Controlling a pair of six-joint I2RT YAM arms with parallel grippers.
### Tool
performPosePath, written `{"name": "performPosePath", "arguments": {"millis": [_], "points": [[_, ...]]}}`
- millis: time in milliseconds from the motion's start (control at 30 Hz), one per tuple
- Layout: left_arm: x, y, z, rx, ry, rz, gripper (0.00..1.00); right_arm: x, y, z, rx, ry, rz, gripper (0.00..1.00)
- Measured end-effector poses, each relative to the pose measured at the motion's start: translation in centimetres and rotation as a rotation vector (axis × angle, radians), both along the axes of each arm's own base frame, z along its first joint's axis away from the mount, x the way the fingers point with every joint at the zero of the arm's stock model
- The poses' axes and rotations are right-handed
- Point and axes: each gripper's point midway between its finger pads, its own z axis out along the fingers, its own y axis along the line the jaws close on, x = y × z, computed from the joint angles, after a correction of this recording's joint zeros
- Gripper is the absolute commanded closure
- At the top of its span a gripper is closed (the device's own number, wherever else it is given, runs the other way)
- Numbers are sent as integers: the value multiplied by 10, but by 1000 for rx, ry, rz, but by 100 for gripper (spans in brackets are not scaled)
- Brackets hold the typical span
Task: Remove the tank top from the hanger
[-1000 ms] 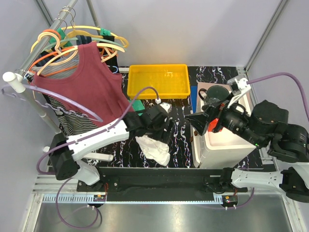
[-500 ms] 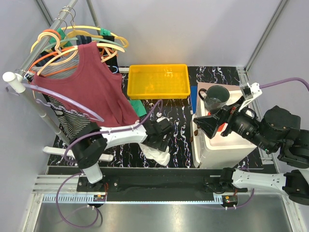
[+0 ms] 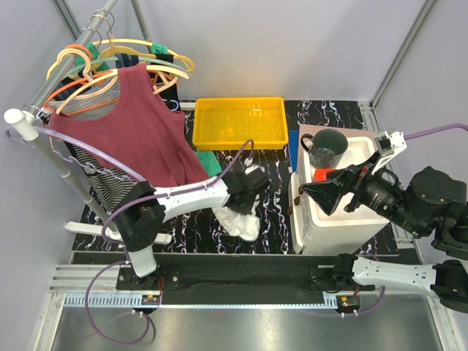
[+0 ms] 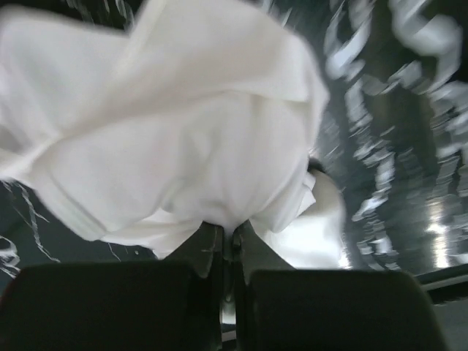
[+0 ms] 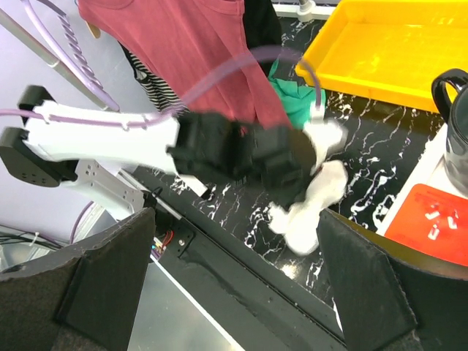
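— While you're on the feed, how far along are we?

— Barely begun, I'd judge. On the near side of the tray [image 3: 201, 124], my left gripper [image 4: 227, 245] is pressed together, pinching a white cloth [image 4: 183, 146] that dangles from it. Whether that cloth is a garment, I cannot tell. Near-right of the tray, my right gripper [image 5: 235, 216] hangs spread wide over the box [image 3: 344, 227], gripping nothing. Left of the tray, the red tank top [image 3: 135, 128] is still on its hanger [image 3: 86, 91] on the rack [image 3: 80, 44], so the whole removal is left.

— Counts?

— Two grippers, one cloth, one box, one mug [image 3: 327, 148] on it, one tray, one red tank top. Several hangers, bunched too tightly on the rack for me to count.
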Motion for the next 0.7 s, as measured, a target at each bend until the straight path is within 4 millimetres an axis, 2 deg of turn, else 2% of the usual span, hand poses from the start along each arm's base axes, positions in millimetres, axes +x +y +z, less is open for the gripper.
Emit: {"name": "performPosePath", "arguments": {"millis": [100, 233, 367, 433, 500, 567, 700], "points": [[34, -26, 48, -68, -81, 6, 100, -1, -4, -2, -7, 5, -4, 0], [94, -54, 137, -199, -260, 52, 100, -2, -15, -2, -1, 1, -24, 0], [150, -56, 220, -313, -436, 127, 100, -3, -21, 5, 13, -7, -36, 1], [174, -54, 249, -362, -507, 163, 100, -2, -24, 9, 20, -12, -49, 0], [200, -48, 272, -405, -575, 198, 100, -1, -27, 12, 26, -17, -60, 0], [224, -44, 283, -438, -630, 224, 100, 0, -30, 13, 26, -18, -75, 0], [272, -41, 282, -481, -694, 265, 100, 3, -33, 19, 27, -19, -99, 0]]}}
